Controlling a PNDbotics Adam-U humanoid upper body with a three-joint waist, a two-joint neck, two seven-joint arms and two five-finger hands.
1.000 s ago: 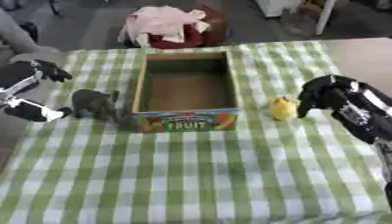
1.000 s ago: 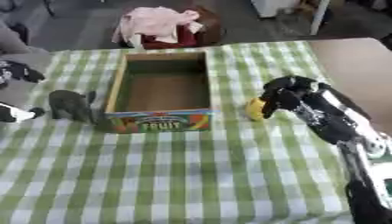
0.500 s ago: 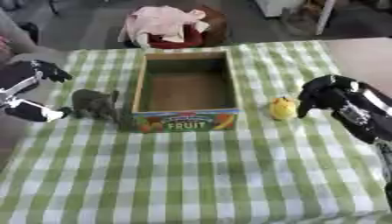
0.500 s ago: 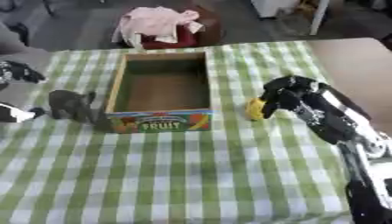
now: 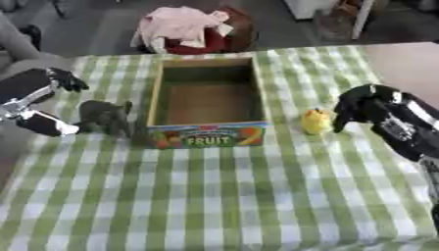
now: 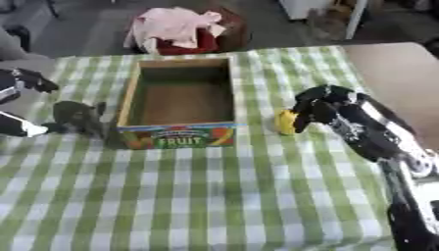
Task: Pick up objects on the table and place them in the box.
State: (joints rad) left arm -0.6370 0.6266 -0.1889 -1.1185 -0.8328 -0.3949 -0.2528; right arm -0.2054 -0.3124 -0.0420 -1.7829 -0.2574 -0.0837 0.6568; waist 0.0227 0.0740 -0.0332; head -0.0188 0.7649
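Observation:
An open cardboard fruit box (image 5: 206, 136) stands on the green checked cloth, empty inside. A grey toy elephant (image 5: 105, 116) stands against its left wall. My left hand (image 5: 33, 95) is open just left of the elephant, its fingers spread above and below the toy's rear without closing on it. A small yellow toy (image 5: 315, 121) sits to the right of the box. Immediately right of it is my right hand (image 5: 364, 104), open, with fingers reaching sideways toward the toy and nothing held.
A pink cloth on a red seat (image 5: 184, 27) lies beyond the table's far edge. The checked cloth (image 5: 223, 196) stretches toward me. A bare brown surface (image 5: 411, 61) shows at the far right.

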